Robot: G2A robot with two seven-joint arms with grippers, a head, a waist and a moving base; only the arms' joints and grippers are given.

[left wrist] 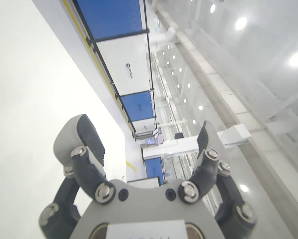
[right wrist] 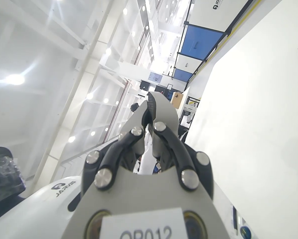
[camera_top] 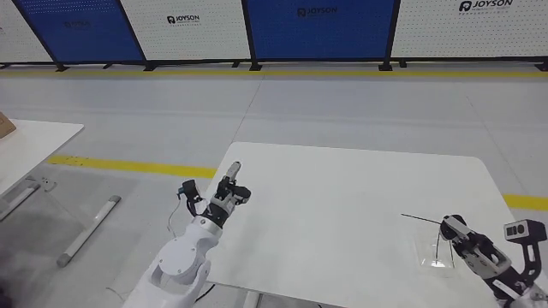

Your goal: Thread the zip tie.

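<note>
A thin black zip tie (camera_top: 421, 220) sticks out over the white table (camera_top: 342, 197) near its front right corner. My right gripper (camera_top: 447, 225) is shut on one end of it, well above the tabletop; in the right wrist view the right gripper (right wrist: 147, 100) has its pads pressed together, and the tie itself is hard to make out there. My left gripper (camera_top: 233, 175) hovers at the table's left edge, open with nothing between its fingers; the left wrist view shows the left gripper (left wrist: 144, 125) spread wide beside the white tabletop (left wrist: 27, 75).
A small clear plastic piece (camera_top: 432, 255) lies on the table under the right gripper. A second white table (camera_top: 26, 145) stands off to the far left. Blue and white panel walls (camera_top: 317, 13) line the back behind a yellow floor stripe.
</note>
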